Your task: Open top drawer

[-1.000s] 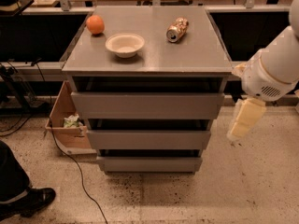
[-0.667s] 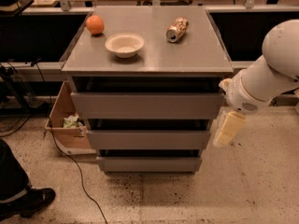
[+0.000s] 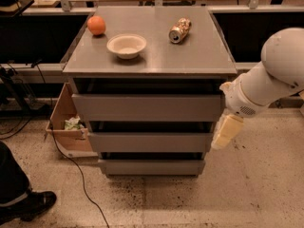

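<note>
The top drawer is a wide grey flat front just under the cabinet's top, with a dark gap above it. Two smaller grey drawer fronts sit below it. My gripper hangs from the white arm at the right. It points down, beside the right end of the middle drawer front and just below the top drawer's right corner. It holds nothing that I can see.
On the cabinet top sit an orange, a white bowl and a can on its side. A cardboard box stands at the cabinet's left with a cable on the floor. A person's shoe is at bottom left.
My arm and gripper have moved left, from out to the right of the cabinet to close against its right front edge.
</note>
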Motion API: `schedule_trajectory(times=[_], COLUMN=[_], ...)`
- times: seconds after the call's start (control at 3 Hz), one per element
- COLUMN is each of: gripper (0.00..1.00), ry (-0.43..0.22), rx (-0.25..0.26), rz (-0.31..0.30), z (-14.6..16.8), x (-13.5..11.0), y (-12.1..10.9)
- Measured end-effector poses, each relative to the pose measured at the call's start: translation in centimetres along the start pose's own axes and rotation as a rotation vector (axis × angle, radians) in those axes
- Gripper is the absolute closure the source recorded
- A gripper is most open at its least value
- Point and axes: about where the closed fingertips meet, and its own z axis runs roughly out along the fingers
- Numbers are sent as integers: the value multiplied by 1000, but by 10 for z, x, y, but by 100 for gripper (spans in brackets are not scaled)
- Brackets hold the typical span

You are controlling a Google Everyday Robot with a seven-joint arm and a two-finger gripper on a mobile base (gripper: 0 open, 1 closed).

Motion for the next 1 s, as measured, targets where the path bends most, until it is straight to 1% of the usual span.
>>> schedule_trajectory(times=[0.33, 0.67, 1.0], gripper=[0, 0, 0], ry=[-27, -73, -93], rx=[30, 56, 51], rz=[29, 40, 40], z=[20, 66, 99], x=[-7, -37, -55], y=[-12, -41, -52])
